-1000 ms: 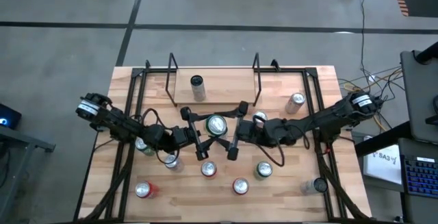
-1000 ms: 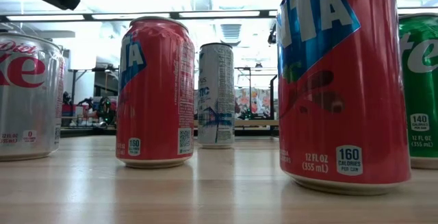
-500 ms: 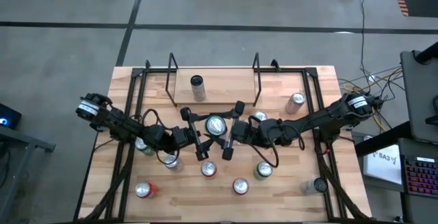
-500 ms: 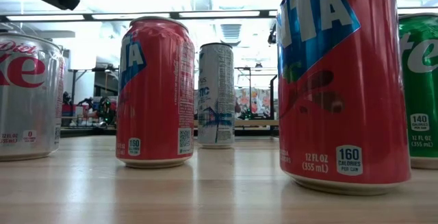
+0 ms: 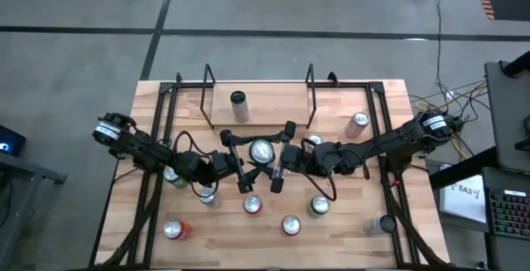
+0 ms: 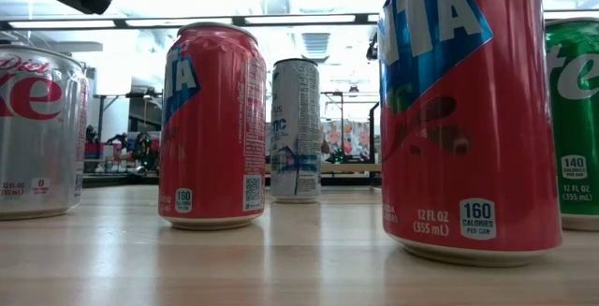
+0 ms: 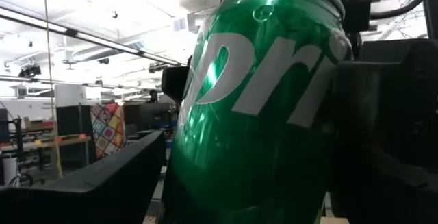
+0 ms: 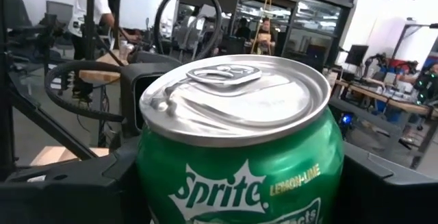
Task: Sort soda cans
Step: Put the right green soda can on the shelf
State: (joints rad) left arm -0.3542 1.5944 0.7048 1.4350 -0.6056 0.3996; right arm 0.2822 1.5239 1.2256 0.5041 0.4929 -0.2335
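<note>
A green Sprite soda can [image 5: 261, 151] hangs upright above the table's middle, between both grippers. My right gripper [image 5: 280, 157] comes from the right and is shut on it; its wrist view shows the can's silver top [image 8: 236, 97] close up. My left gripper [image 5: 245, 162] comes from the left and is open. Its fingers [image 7: 102, 183] stand on either side of the same can [image 7: 253, 114]. Other soda cans stand on their bases on the table: red ones [image 6: 213, 123] [image 6: 468, 109], a silver one [image 6: 37, 133], a green one [image 6: 573, 119]. My right gripper pinches the green can's body [image 8: 154, 183] between its two fingers [image 8: 390, 190], on opposite sides below the top rim. The fingers come about level from the table's right side. The can stands upright in the hold, lifted clear of the table.
A dark can [image 5: 239, 105] stands on the far board between two wire racks [image 5: 310, 97]. A silver can [image 5: 358, 122] sits far right and another can [image 5: 383, 224] near right. Several cans [image 5: 252, 205] [image 5: 290, 224] [image 5: 319, 206] [image 5: 172, 230] stand below the arms.
My right gripper has edged toward the table's left, closer around the green can. The can stays where it was, lifted between the two grippers.
</note>
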